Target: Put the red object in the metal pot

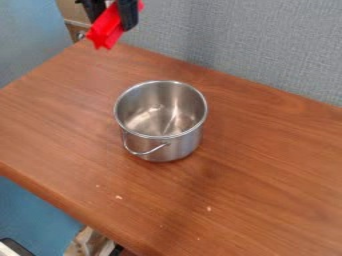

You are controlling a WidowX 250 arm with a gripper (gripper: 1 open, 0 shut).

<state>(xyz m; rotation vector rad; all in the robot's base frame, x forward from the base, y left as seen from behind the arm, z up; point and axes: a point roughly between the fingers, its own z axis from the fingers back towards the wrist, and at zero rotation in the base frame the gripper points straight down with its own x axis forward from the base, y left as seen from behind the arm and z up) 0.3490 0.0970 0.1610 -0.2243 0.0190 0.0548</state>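
Hanging at the upper left, the bright red ridged plastic block (106, 30) sits clamped between the black robot gripper's (112, 12) fingers, its lower end protruding below them.

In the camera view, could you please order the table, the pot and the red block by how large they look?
1. Table
2. Pot
3. Red block, partly covered by the hand but plainly smaller than the pot
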